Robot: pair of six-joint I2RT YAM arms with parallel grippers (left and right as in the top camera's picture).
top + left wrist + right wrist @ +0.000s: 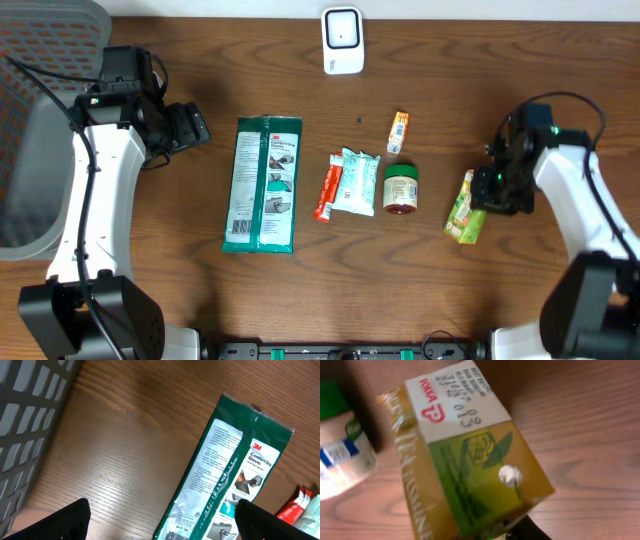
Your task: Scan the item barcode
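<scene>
A yellow-green drink carton (464,208) with a white top label is at the right of the table, and my right gripper (492,188) is shut on it. In the right wrist view the carton (470,455) fills the frame at a tilt, and one dark finger (532,530) shows under its lower corner. The white scanner (342,40) stands at the far edge, in the middle. My left gripper (195,128) hangs open at the left, empty. Its two fingertips (65,520) straddle bare wood and the edge of a green glove packet (230,475).
In a row across the middle lie the green glove packet (262,183), a red sachet (326,190), a teal packet (357,181), a green-lidded jar (401,189) and a small orange tube (399,131). A grey mesh basket (40,120) stands at the far left.
</scene>
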